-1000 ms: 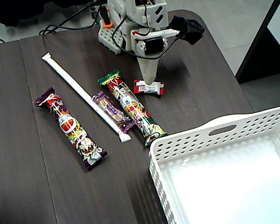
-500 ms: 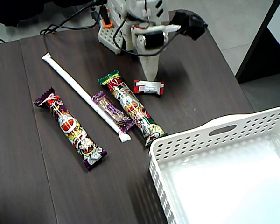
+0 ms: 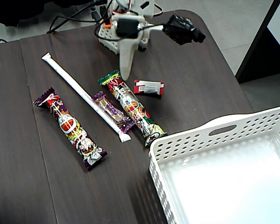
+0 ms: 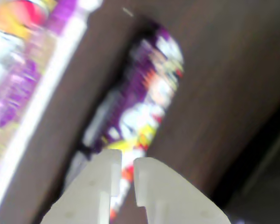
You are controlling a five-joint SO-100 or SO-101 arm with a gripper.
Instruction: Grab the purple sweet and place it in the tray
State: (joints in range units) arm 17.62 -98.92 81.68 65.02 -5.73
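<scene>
The purple sweet lies flat on the dark table in the fixed view, wedged between the long white stick on its left and the green-ended snack bar on its right, close against both. A second ago the gripper hung over the small red-and-white candy; now it has swung left in this view and points down just above the green end of the snack bar, while none of the sweets has moved. The purple-ended snack bar sits further left, apart from the stick. The white tray fills the lower right and its floor shows bare white; its near corner is just beside the lower tip of the green-ended bar. Open tabletop runs between the red-and-white candy and the tray's rim, and more lies along the left side. The wrist view is badly blurred: I see the gripper's fingers nearly together with only a thin slit, gripping nothing, over a purple-patterned wrapper I cannot identify, with the stick on its left.
</scene>
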